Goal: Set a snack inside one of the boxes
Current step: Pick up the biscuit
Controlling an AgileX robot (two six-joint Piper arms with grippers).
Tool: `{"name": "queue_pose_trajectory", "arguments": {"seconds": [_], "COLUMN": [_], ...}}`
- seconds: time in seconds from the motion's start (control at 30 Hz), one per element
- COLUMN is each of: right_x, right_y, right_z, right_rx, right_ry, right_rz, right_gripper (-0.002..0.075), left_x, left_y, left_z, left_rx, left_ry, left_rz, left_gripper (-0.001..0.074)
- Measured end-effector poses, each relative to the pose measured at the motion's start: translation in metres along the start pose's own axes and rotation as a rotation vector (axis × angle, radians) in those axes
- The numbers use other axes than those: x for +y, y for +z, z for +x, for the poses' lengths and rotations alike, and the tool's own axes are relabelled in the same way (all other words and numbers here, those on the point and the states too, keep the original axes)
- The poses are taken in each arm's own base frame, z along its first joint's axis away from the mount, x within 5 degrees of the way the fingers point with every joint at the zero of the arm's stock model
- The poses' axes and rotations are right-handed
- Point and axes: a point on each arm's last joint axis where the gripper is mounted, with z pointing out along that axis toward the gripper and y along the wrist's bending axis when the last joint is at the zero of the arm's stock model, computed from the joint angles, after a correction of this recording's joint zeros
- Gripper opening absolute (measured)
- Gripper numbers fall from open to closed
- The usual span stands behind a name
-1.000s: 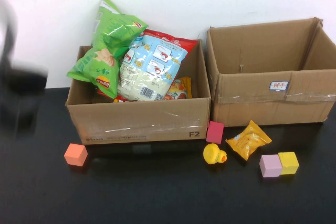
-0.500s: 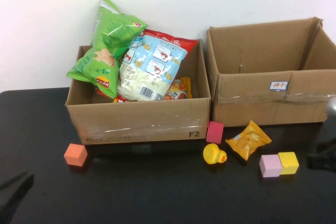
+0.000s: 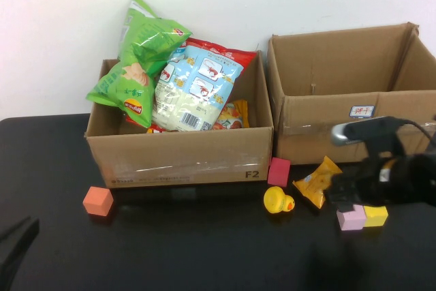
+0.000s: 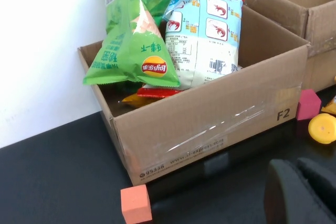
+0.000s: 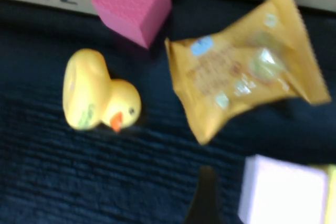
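Snack: orange packet lying on the black surface, between the duck and the right gripper.
Right gripper: just beside packet; jaws' state unclear.
Left gripper: high at near-left edge; jaws shut.
Boxes: left box full of bags, right box open.

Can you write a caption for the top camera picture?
Right gripper reaches beside the orange snack packet near the empty box; left gripper waits high at the table's edge.
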Motion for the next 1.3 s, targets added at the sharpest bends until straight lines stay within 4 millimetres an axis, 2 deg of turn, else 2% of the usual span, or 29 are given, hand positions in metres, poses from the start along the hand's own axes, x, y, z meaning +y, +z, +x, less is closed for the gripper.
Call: {"name": "queue_pose_trajectory", "arguments": {"seconds": [0.3,0.47,0.5,0.57,0.63,0.77,0.8,0.97,1.07,1.3], "right_x": [0.006,0.007,0.007,0.007,0.007,0.007,0.007,0.006,0.005,0.005], "right_y": [0.042,0.069,0.079,0.087,0.091,0.091,0.090,0.080,0.071,0.029], "right_z": [-0.018,-0.021,-0.022,-0.023,-0.025,-0.027,-0.028,-0.026,-0.024,-0.030], "right_rx": [-0.020,-0.021,-0.013,0.012,0.045,0.118,0.130,0.210,0.280,0.389], "right_ry": [-0.027,-0.131,-0.153,-0.180,-0.215,-0.257,-0.261,-0.264,-0.247,-0.195], "right_rz": [-0.009,-0.009,-0.008,-0.005,-0.003,0.001,0.001,0.006,0.012,0.027], "right_gripper": [0.0561,0.0563,0.0561,0.0547,0.0502,0.0344,0.0333,0.0329,0.0301,0.0298], "left_x": [0.001,0.002,0.002,0.002,0.002,0.002,0.002,0.002,0.002,0.002], "left_y": [0.000,0.000,0.000,0.001,0.002,0.002,0.002,0.002,0.002,0.002], "left_z": [-0.003,-0.003,-0.002,0.000,0.002,0.002,0.002,0.002,0.002,0.002], "left_rx": [-0.028,-0.030,-0.024,-0.026,-0.027,-0.029,-0.031,-0.031,-0.031,-0.031], "left_ry": [0.016,0.035,0.034,0.034,0.033,0.033,0.033,0.033,0.033,0.031], "left_rz": [-0.013,-0.019,-0.018,-0.020,-0.023,-0.024,-0.025,-0.025,-0.025,-0.024], "left_gripper": [-0.0001,-0.0001,-0.0001,-0.0001,-0.0001,-0.0001,-0.0001,-0.0001,-0.0001,-0.0001]}}
